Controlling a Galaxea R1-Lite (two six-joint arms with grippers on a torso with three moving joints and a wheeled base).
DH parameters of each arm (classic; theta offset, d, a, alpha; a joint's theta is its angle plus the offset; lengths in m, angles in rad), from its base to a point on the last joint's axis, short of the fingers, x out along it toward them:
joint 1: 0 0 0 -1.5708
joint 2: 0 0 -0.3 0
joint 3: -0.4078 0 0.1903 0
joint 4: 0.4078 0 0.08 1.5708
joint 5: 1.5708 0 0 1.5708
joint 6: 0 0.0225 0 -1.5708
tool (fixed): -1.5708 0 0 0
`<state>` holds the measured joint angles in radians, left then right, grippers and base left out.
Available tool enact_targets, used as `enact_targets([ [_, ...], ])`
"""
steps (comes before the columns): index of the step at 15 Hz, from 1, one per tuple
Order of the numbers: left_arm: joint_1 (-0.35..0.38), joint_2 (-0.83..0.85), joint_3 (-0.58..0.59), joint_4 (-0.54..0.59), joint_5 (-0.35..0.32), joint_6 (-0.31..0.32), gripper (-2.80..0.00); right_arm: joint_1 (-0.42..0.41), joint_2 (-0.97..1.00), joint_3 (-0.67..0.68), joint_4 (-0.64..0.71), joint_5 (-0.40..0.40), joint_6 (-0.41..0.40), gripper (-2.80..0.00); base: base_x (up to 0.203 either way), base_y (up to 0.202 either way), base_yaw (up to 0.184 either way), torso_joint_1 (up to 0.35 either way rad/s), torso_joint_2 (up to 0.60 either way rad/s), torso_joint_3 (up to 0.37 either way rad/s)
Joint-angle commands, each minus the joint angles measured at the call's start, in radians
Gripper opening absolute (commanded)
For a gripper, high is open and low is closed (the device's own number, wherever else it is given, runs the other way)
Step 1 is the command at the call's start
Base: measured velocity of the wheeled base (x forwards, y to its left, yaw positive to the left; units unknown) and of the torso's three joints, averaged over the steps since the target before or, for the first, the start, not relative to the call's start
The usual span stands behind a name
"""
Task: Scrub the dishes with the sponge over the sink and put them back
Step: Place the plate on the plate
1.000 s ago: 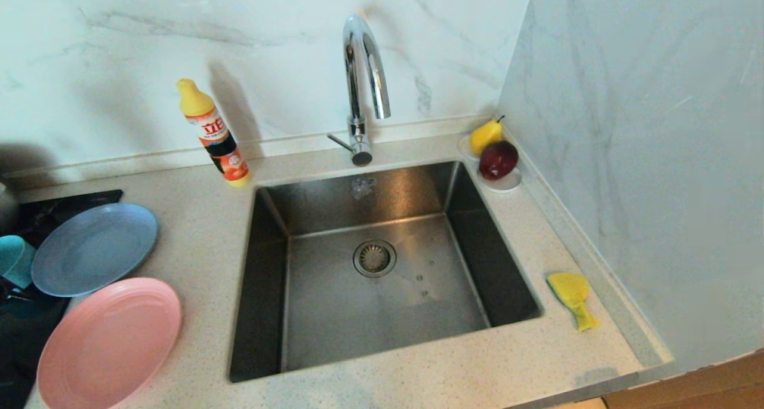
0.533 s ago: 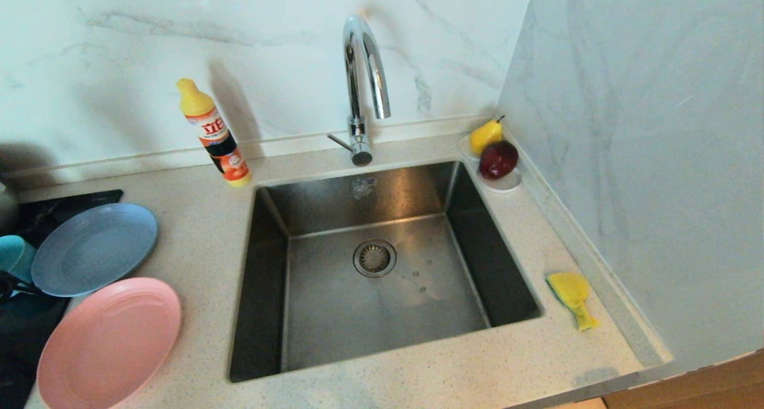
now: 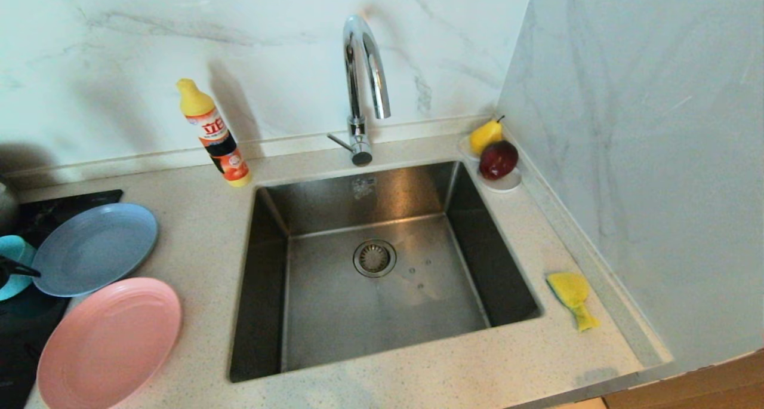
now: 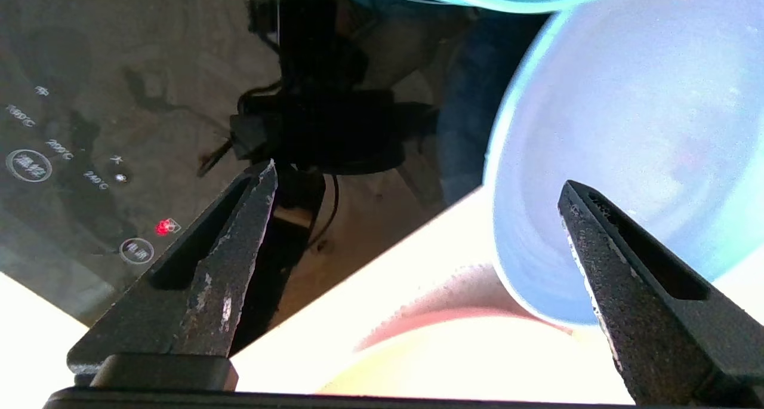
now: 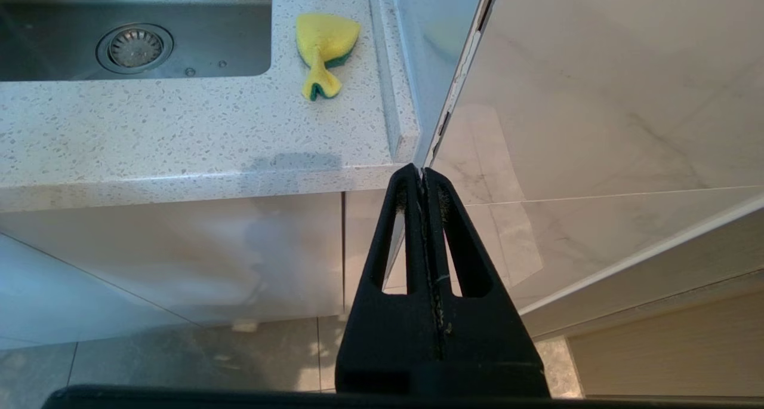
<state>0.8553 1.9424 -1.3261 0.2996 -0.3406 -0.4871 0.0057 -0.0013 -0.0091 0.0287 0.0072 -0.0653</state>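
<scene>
I am at the very first step: reaching for a dish, and nothing is scrubbed yet. My left end effector [image 4: 418, 188] has its two fingers spread wide and empty, and it hangs above the left end of the bench, where the black stovetop [image 4: 89, 128] meets the pale surface. In the head view only a dark tip of it [image 3: 18, 270] shows at the left edge. In the left wrist view, one finger [image 4: 621, 277] lies over the grey-blue plate [image 4: 627, 134] and the other over the stovetop; whether a finger touches the plate I cannot tell. The grey-blue plate [image 3: 94, 249] lies at the left end of the bench, the pink plate [image 3: 109, 344] is just in front of it near the front left corner, and the teal bowl [image 3: 13, 265] sits to their left on the stovetop side. The sink [image 3: 262, 277] in the middle of the bench holds nothing. The sponge [image 3: 572, 297] lies on the right strip of the bench, between the sink and the wall. My right end effector [image 5: 425, 185] is closed on nothing and is parked above bench height, near the front right corner. I judge the next move needs one finger under the plate's rim and one above, and the low rim may slip.
</scene>
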Motion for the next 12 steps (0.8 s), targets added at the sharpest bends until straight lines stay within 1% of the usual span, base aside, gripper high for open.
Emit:
enact_targets([
  [1,-0.001,0.042,-0.016,0.0,-0.003,-0.009,0.0,0.0,0.0,0.0,0.0,0.0,-0.001,-2.8,0.0,0.0,0.0,0.0,0.0,0.0],
  [3,-0.006,0.059,-0.048,0.001,0.003,-0.038,0.0,0.0,0.0,0.0,0.0,0.0,-0.001,-2.8,0.0,0.0,0.0,0.0,0.0,0.0],
  [5,-0.024,0.068,-0.077,0.006,0.029,-0.058,0.0,0.0,0.0,0.0,0.0,0.0,-0.001,-2.8,0.0,0.0,0.0,0.0,0.0,0.0],
  [6,-0.035,0.069,-0.087,0.01,0.056,-0.06,0.0,0.0,0.0,0.0,0.0,0.0,-0.001,-2.8,0.0,0.0,0.0,0.0,0.0,0.0],
  [9,-0.078,0.091,-0.102,0.013,0.166,-0.062,0.0,0.0,0.0,0.0,0.0,0.0,-0.001,-2.8,0.0,0.0,0.0,0.0,0.0,0.0],
  [12,-0.1,0.095,-0.115,0.016,0.179,-0.082,0.0,0.0,0.0,0.0,0.0,0.0,-0.001,-2.8,0.0,0.0,0.0,0.0,0.0,0.0],
])
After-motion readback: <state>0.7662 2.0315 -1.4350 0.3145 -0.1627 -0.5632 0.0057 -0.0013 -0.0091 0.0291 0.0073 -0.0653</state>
